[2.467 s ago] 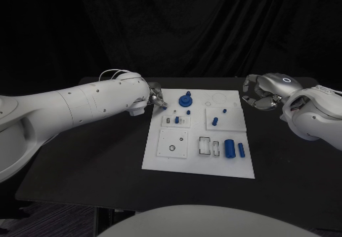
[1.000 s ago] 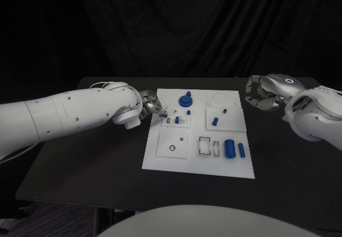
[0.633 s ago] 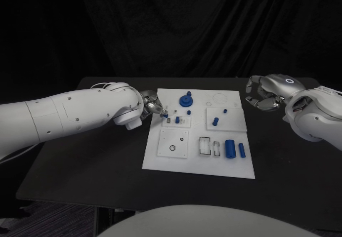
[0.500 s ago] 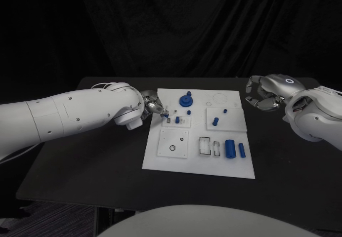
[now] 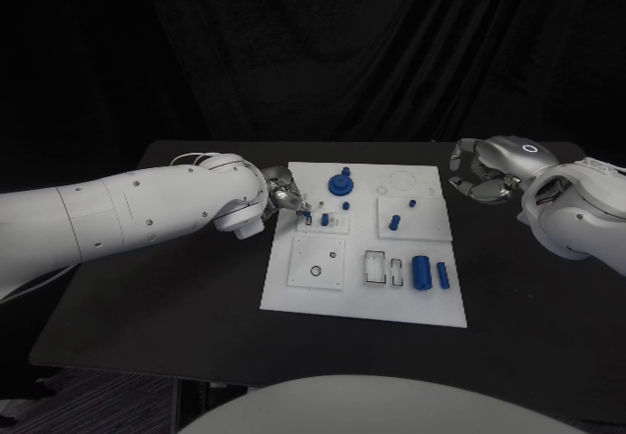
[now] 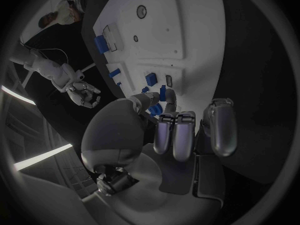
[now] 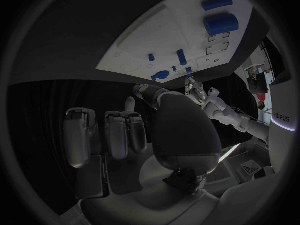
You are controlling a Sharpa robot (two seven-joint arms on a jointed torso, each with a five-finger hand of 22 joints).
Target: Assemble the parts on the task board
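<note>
At the task board's (image 5: 363, 298) left edge, left hand (image 5: 285, 193) pinching a small blue part (image 5: 303, 212) just above a raised rectangular plate. Off the board's far right corner, right hand (image 5: 478, 174) curled in, holding nothing, above the black surface (image 5: 170, 289).

The scene is dim, with black surroundings; light from above falls brightest on the white task board (image 5: 369, 287) and the arms. Both wrist views bend straight edges strongly toward their dark circular rims.
</note>
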